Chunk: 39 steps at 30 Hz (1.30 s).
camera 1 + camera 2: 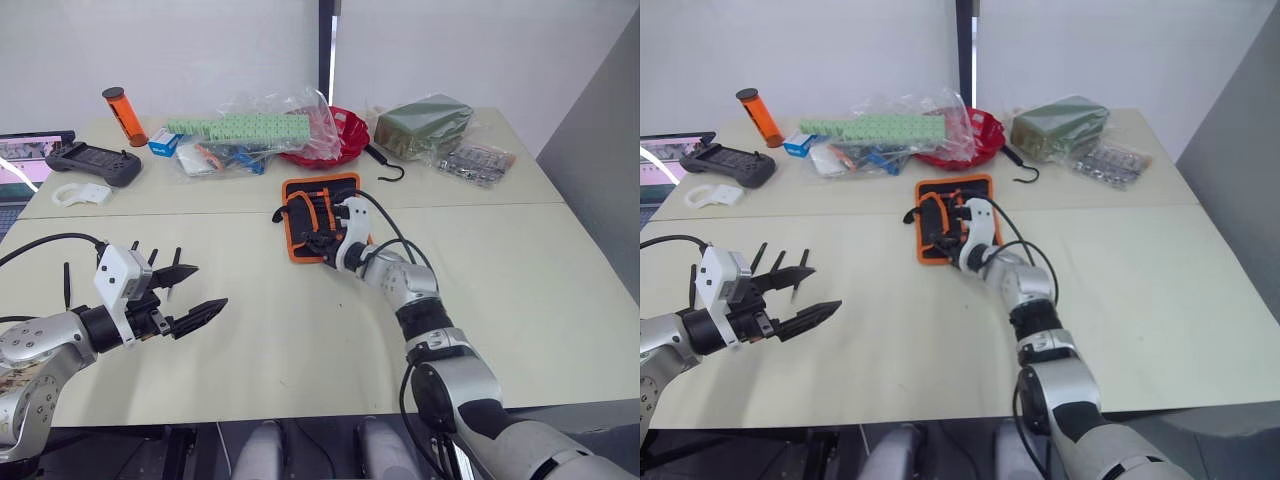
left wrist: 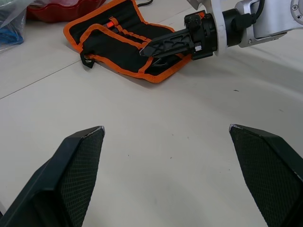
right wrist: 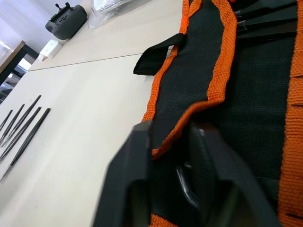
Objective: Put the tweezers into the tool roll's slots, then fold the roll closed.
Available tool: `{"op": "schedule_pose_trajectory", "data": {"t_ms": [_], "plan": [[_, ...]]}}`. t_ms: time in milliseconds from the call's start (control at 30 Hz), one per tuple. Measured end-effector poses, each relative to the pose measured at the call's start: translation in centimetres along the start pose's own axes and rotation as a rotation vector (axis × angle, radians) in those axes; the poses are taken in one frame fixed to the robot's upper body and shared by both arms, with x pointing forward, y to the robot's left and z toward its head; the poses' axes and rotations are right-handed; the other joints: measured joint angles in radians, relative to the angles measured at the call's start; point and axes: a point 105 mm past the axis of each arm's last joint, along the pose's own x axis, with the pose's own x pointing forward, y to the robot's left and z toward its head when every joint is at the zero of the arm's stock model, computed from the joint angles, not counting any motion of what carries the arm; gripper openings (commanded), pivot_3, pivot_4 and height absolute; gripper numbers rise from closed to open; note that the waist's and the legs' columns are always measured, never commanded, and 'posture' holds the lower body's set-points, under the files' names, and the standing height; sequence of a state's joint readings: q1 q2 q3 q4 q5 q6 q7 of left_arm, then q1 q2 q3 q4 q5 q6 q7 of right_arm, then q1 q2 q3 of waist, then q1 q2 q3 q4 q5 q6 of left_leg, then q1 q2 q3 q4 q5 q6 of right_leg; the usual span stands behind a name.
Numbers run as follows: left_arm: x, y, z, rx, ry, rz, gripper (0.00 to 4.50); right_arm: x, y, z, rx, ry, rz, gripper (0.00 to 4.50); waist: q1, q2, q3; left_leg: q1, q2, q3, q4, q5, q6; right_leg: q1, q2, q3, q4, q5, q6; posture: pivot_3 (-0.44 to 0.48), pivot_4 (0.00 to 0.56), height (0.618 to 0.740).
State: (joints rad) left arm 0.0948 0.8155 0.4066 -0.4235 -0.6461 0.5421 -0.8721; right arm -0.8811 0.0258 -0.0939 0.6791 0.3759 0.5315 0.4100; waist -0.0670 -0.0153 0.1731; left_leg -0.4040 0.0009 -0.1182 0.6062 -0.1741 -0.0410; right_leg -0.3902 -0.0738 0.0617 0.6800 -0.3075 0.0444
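The tool roll, black with orange trim, lies open on the middle of the table, and its slots show orange stitching. My right gripper is closing on the orange-edged flap at the roll's near end. Several slim black tweezers lie loose on the table at the left, just behind my left gripper. That gripper hovers open over bare table, well left of the roll and holding nothing.
Along the far edge stand a red bowl, a black hook, a bag of green blocks, a green packet, an orange cylinder and a black controller. A table seam runs beneath the roll.
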Motion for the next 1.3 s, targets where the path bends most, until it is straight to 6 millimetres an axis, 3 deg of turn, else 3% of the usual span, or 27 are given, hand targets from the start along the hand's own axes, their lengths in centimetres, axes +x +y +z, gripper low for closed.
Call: {"op": "schedule_pose_trajectory", "data": {"t_ms": [300, 500, 600, 833, 1133, 1300], "plan": [[0.3, -0.1, 0.0, 0.034, -0.011, 0.002, 4.5, -0.5, -0.3, 0.8, -0.09, 0.017, 0.028, 0.04, -0.001, 0.0, 0.0, 0.0, 0.0, 0.0, 0.0, 0.0, 0.0, 0.0, 0.0, 0.0, 0.0, 0.0, 0.0, 0.0, 0.15, 0.74], [0.7, 0.3, -0.2, 0.074, -0.017, 0.015, 4.5, -0.9, 3.0, -0.3, -0.541, 0.192, 0.224, 0.04, -0.002, 0.0, 0.0, 0.0, 0.0, 0.0, 0.0, 0.0, 0.0, -0.001, 0.0, 0.0, 0.0, 0.0, 0.0, 0.0, 0.15, 0.74], [0.9, 0.1, -0.3, 0.089, -0.022, 0.002, 4.5, -1.5, 3.3, -0.9, -0.747, 0.278, 0.289, 0.04, 0.001, 0.0, 0.0, -0.001, 0.0, 0.001, 0.0, 0.0, 0.0, -0.001, -0.001, 0.0, -0.001, 0.0, 0.0, 0.0, 0.15, 0.74], [1.5, -0.2, -0.4, 0.102, -0.03, -0.02, 4.5, -3.6, 4.9, -0.4, -1.015, 0.374, 0.424, 0.04, 0.001, 0.0, 0.0, -0.001, 0.0, 0.001, 0.0, 0.0, 0.0, -0.001, -0.001, 0.0, -0.001, 0.0, 0.0, 0.0, 0.15, 0.74], [1.7, -0.1, -0.8, 0.095, -0.025, -0.025, 4.5, -6.2, 5.6, -1.8, -1.091, 0.501, 0.495, 0.04, 0.001, -0.001, 0.0, -0.001, 0.0, 0.001, 0.0, 0.0, 0.0, -0.001, -0.001, 0.0, -0.001, 0.0, 0.0, 0.0, 0.15, 0.74], [2.1, 0.1, -0.8, 0.101, -0.023, -0.029, 4.5, -6.4, 6.4, -4.5, -1.084, 0.563, 0.547, 0.04, 0.001, -0.001, 0.001, -0.001, 0.0, 0.001, 0.0, 0.0, 0.0, -0.001, -0.001, 0.0, -0.001, 0.0, 0.0, 0.0, 0.15, 0.74]]}}
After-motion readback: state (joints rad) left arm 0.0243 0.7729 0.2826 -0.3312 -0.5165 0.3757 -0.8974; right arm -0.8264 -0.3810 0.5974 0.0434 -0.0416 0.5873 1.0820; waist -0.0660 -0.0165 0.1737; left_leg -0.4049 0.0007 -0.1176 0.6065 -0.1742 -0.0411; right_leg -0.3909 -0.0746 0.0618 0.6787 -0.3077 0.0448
